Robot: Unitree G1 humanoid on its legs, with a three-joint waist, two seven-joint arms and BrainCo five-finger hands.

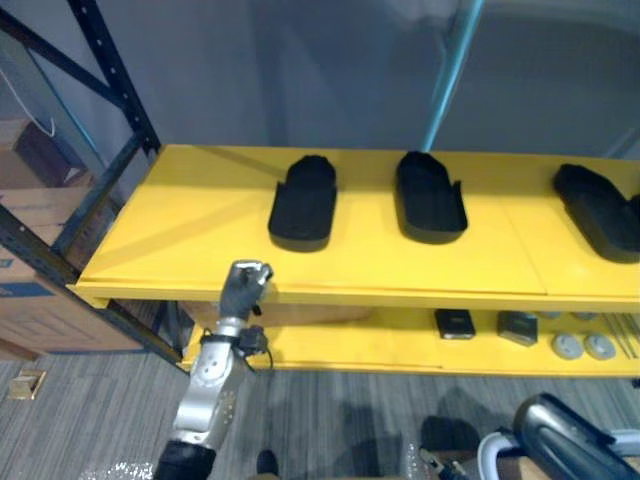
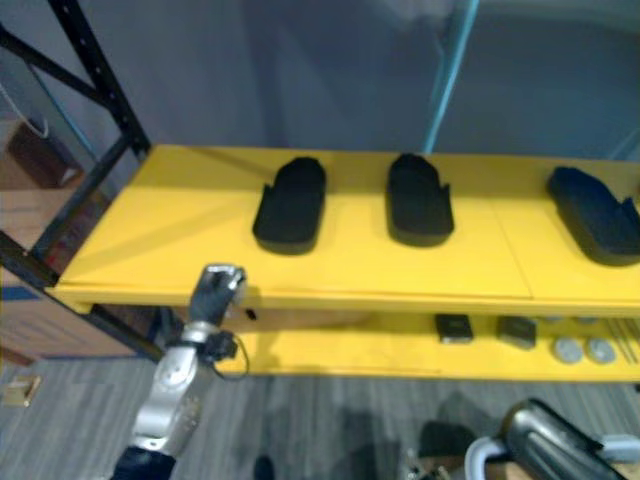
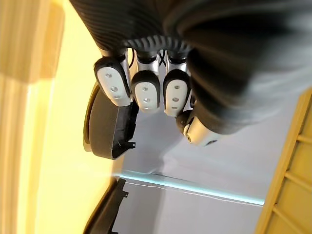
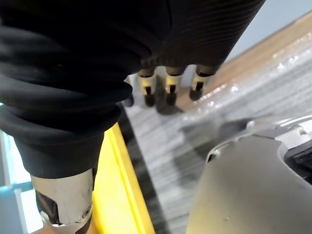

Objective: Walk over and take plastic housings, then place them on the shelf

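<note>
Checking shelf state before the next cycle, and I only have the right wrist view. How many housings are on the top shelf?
Observer: Three black housings lie apart on the yellow top shelf: left housing, middle housing, right housing.
Operator: Left hand carrying one?
Observer: No. The left hand is at the shelf's front edge, fingers curled, holding nothing.
Operator: Anything on the lower shelf?
Observer: Two small dark blocks and grey discs sit on the lower shelf, toward the right.
</note>
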